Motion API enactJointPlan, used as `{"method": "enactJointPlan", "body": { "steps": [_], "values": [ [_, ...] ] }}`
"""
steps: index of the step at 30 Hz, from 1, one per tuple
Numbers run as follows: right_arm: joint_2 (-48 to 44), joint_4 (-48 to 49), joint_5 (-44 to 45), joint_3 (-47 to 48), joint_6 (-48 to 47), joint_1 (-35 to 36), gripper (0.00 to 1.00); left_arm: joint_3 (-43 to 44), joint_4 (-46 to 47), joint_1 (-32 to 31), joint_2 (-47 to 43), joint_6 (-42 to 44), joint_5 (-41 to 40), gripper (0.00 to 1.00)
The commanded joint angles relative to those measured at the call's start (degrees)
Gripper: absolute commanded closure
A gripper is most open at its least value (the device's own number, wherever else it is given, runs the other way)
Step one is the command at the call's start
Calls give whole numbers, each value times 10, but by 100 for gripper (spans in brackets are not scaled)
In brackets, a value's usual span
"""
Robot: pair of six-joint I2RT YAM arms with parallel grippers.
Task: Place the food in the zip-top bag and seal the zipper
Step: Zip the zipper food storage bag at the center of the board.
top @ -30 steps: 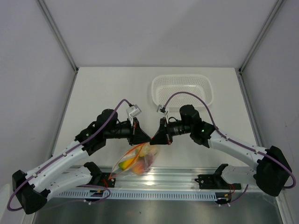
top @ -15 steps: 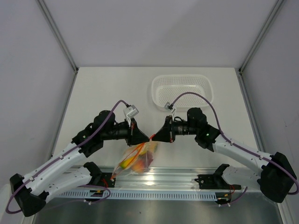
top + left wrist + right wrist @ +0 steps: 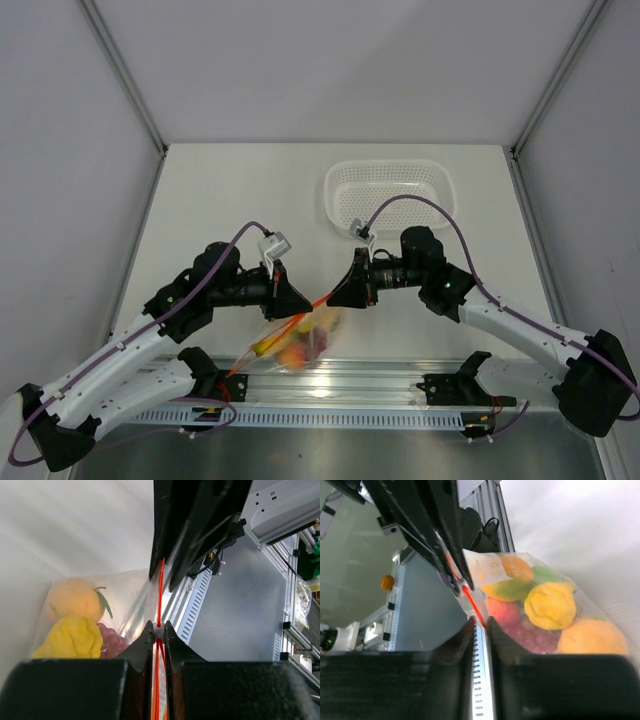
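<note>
Left gripper (image 3: 156, 627) clamped tight on the thin red-orange zipper (image 3: 160, 590), right gripper (image 3: 480, 622) letting go of that same strip just beside it, the clear crinkly zip-top bag (image 3: 283, 345) sagging away from both fingertips — rounded, matte food (image 3: 550, 605) bunched inside.

food (image 3: 292, 352) in bag (image 3: 268, 347) (between left claw (image 3: 156, 630), right claw (image 3: 480, 625)) | basket (image 3: 390, 168) behind

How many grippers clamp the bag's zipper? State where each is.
1. The left gripper is shut on the zipper toward its right end, and the right gripper is letting go of it just beside. Neither is hidden.
</note>
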Motion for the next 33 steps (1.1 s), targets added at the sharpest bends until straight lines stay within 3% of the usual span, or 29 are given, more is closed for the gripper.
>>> {"method": "enactJointPlan", "body": {
  "steps": [1,3,6,22,29,32,33],
  "values": [
    [-3,-89,-6,67,-118,20,72,22,-11,-3,-5,9,14,100],
    [2,-138,-4,96,-140,21,65,22,-9,-3,-3,8,17,99],
    [21,-177,-21,128,-174,22,63,21,-5,-3,-1,7,21,99],
    [127,-284,-58,226,-260,51,63,17,4,-3,-8,0,31,99],
    [139,-287,-64,236,-260,66,76,13,8,-3,-6,0,31,99],
    [140,-285,-63,237,-260,66,89,13,7,-3,-7,0,31,99],
    [140,-285,-61,237,-260,66,98,13,5,-3,-8,1,30,100]
  ]
}}
